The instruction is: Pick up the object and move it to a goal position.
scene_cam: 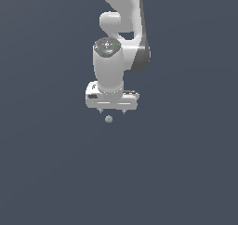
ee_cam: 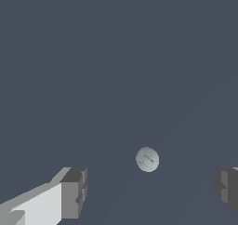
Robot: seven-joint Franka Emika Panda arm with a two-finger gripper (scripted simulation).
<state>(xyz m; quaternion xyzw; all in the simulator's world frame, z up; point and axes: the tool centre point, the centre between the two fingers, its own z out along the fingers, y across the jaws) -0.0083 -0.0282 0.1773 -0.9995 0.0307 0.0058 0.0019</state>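
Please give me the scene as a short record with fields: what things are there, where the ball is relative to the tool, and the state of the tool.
arm: one white arm, pointing down
tool: white tool, open, fingers apart
ball: tiny pale grey-green ball
ball versus tool: in the wrist view the ball sits between the two fingers, touching neither
held: nothing
surface: plain dark grey-blue ground
goal marker: none visible

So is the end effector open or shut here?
Open: the end effector has its fingers spread wide, the ball loose between them.
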